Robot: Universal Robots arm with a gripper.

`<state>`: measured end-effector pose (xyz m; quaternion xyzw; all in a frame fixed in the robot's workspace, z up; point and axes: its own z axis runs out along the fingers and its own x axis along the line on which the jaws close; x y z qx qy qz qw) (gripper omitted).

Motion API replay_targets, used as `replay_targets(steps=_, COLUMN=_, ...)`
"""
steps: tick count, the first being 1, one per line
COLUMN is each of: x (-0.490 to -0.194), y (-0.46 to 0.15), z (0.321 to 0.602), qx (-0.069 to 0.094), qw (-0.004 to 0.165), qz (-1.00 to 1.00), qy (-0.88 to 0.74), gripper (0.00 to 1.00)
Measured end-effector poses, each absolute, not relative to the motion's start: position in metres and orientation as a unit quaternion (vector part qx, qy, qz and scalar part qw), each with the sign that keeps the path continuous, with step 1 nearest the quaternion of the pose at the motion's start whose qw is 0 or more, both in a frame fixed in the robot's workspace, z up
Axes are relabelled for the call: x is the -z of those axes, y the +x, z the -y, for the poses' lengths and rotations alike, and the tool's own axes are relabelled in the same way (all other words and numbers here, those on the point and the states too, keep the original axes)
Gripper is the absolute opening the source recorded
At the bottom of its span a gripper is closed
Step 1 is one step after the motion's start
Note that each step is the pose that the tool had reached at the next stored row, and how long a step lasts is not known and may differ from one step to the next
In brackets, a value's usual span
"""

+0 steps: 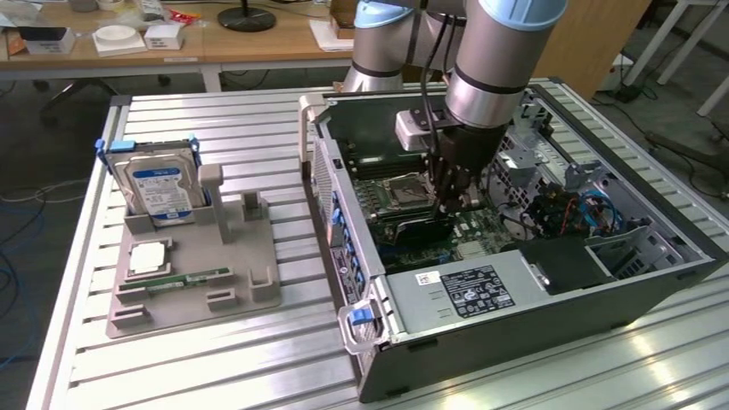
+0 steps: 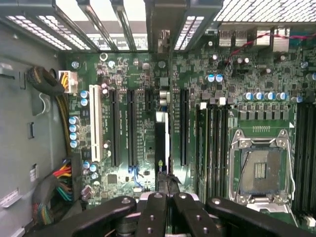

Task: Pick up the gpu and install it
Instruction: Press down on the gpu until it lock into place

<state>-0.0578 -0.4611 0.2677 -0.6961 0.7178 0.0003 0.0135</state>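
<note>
Slatted metal workbench (image 1: pixel 239 128); wooden desk (image 1: pixel 228 38) behind with white boxes (image 1: pixel 119 38); cables on floor (image 1: pixel 684 137)

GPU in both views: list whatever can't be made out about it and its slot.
- Exterior view: the gpu, lower edge and slot hidden behind the claw and the card itself; seated or not, cannot tell.
- Wrist view: the gpu is edge-on, so its faces and the slot beneath are hidden.
- Wrist view: the claw, base cut off by the picture's edge.
</note>
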Motion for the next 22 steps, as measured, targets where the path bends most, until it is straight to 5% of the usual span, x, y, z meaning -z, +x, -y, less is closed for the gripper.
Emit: replay_targets(steps=22, x=-0.2703, y=-0.0578, z=0.4611, qx=-0.002, qw=0.015, qz=-0.718, qy=-0.696, gripper=0.1)
